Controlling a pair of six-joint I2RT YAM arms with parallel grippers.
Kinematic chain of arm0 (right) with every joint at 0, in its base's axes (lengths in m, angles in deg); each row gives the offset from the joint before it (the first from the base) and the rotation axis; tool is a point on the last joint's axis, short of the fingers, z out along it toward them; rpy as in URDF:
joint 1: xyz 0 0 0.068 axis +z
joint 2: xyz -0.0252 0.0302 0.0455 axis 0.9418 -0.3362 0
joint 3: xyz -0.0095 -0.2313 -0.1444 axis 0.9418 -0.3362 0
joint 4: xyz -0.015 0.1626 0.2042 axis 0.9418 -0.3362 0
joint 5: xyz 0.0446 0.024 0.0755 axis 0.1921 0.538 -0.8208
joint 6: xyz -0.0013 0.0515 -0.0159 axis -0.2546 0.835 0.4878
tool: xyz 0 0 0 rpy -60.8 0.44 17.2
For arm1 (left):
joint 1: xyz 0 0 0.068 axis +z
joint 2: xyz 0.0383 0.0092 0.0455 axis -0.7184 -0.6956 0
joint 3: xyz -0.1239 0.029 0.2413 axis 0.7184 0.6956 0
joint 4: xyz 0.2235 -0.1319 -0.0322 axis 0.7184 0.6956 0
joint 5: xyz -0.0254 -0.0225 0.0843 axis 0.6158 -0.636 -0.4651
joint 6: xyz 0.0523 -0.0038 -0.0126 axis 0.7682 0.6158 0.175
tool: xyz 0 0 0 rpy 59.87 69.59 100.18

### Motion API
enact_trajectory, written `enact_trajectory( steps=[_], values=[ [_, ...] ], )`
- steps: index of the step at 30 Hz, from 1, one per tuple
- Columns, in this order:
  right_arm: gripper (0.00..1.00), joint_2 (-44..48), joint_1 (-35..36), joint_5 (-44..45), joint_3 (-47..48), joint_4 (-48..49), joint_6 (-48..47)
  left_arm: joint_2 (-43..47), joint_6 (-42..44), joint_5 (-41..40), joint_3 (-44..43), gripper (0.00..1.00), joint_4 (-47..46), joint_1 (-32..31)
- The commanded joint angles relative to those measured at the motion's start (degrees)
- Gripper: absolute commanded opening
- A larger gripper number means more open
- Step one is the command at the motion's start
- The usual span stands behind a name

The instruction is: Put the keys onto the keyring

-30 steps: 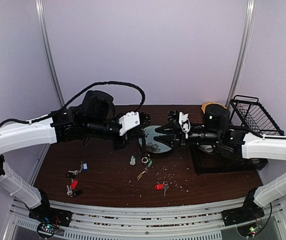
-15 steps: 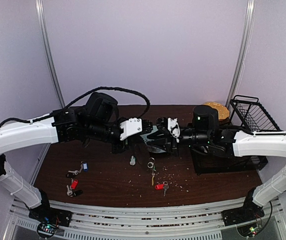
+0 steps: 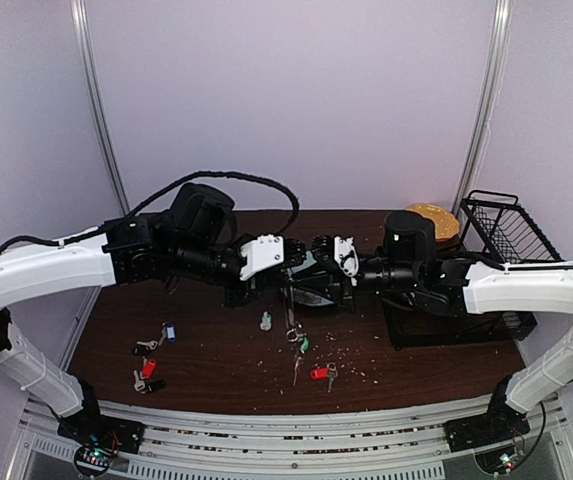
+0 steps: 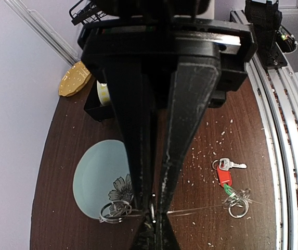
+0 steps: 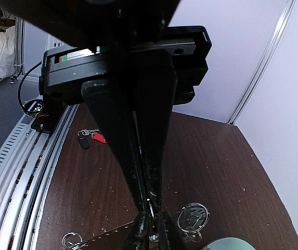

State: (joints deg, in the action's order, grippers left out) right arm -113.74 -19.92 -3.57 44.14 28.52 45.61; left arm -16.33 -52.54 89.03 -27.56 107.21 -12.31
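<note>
The keyring (image 3: 289,312) hangs as a thin wire above the middle of the worktop (image 3: 216,360), pinched in the tightly closed left fingers (image 4: 182,146). A green-tagged key (image 3: 303,345) dangles at its lower end. The right fingers (image 5: 120,146) meet them tip to tip and stand narrow; whether they grip it I cannot tell.

A dark brown wood-grain bench (image 3: 206,350) stands in a booth of plain pale lilac walls (image 3: 296,100), with a slim silvery upright (image 3: 99,120) at each back corner. Slotted aluminium rails (image 3: 296,430) run along the bench's near edge. The light is soft and even, and the shadows are faint.
</note>
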Motion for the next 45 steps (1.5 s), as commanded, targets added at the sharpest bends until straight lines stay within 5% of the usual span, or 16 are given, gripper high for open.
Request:
enact_trajectory(
  steps=[1, 8, 10, 11, 15, 21, 26, 45],
  values=[
    [0.06, -0.51, 0.49, 0.39, 0.99, 1.22, -0.26, 2.14, 0.17, 2.11, -0.07, 0.00, -4.25, -0.21],
    [0.00, 1.26, 0.46, 0.30, -0.87, 4.54, 2.82, 3.15, -1.14, 0.35, 1.76, 0.00, -7.26, -0.21],
    [0.00, 2.40, 0.36, -0.42, -3.74, 13.90, 7.65, 5.81, -3.74, -1.98, 5.95, 0.31, -15.23, 0.27],
    [0.00, 2.70, 0.22, -1.45, -5.30, 19.09, 10.63, 7.29, -4.38, -1.22, 8.77, 0.38, -18.08, 0.73],
    [0.00, 1.24, 0.16, -5.09, -9.35, 37.10, 23.38, 13.16, -7.71, 4.32, 23.01, 0.44, -40.21, 1.70],
    [0.00, -1.67, 0.54, -5.06, -12.30, 53.99, 32.58, 11.44, -14.64, 8.11, 26.55, 0.34, -54.53, 1.71],
    [0.00, -2.07, 0.77, -5.40, -12.43, 55.14, 32.16, 10.14, -18.19, 12.47, 28.14, 0.28, -64.24, 1.68],
    [0.00, -0.83, 0.81, -5.36, -12.39, 52.51, 29.49, 4.10, -21.22, 18.42, 24.61, 0.17, -67.54, 1.68]
  ],
)
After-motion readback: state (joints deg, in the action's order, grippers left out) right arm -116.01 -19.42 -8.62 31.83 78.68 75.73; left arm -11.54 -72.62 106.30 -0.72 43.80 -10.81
